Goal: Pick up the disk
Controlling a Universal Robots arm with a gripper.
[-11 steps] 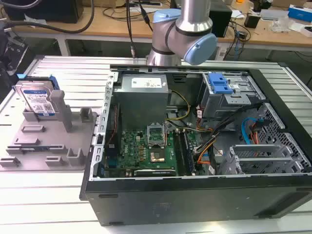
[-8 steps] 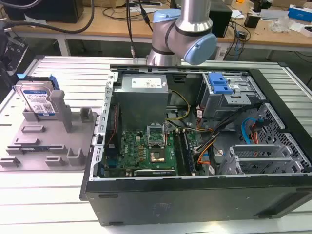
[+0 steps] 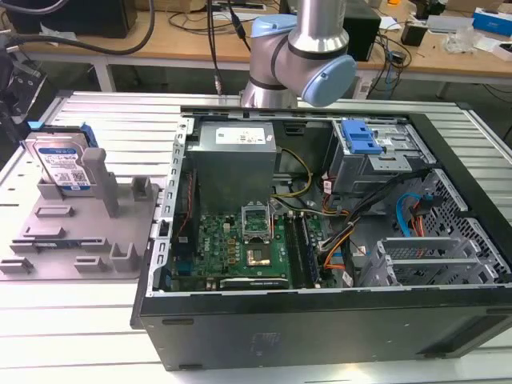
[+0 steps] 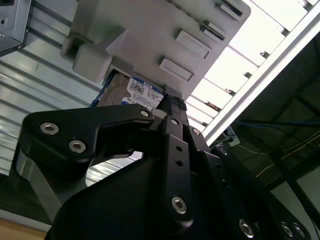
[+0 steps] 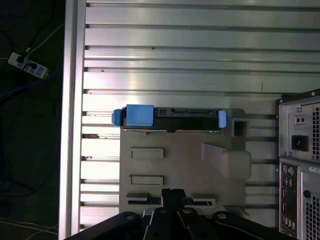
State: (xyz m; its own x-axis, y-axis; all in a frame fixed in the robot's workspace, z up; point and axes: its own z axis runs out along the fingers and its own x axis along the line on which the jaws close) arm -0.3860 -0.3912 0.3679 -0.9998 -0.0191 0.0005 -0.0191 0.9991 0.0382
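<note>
The disk (image 3: 64, 164) stands on edge in a slot of the grey fixture (image 3: 80, 232) at the exterior view's left, its white-and-blue label facing the camera. In the first wrist view the disk (image 5: 185, 114) appears edge-on, with blue frame corners at either end, at the far side of the fixture (image 5: 175, 160). My gripper (image 5: 172, 192) hangs well above the fixture, fingers pressed together with nothing between them. In the second wrist view the shut gripper (image 4: 170, 102) points toward the disk's label (image 4: 142, 92) beside the fixture (image 4: 150, 30).
An open computer case (image 3: 320, 224) fills the exterior view's middle and right, with a blue drive-bay bracket (image 3: 360, 138) inside. The case's rear (image 5: 300, 165) sits close to the fixture. The slatted metal table ends at an edge rail (image 5: 72, 125); a power strip (image 5: 27, 65) lies on the floor beyond.
</note>
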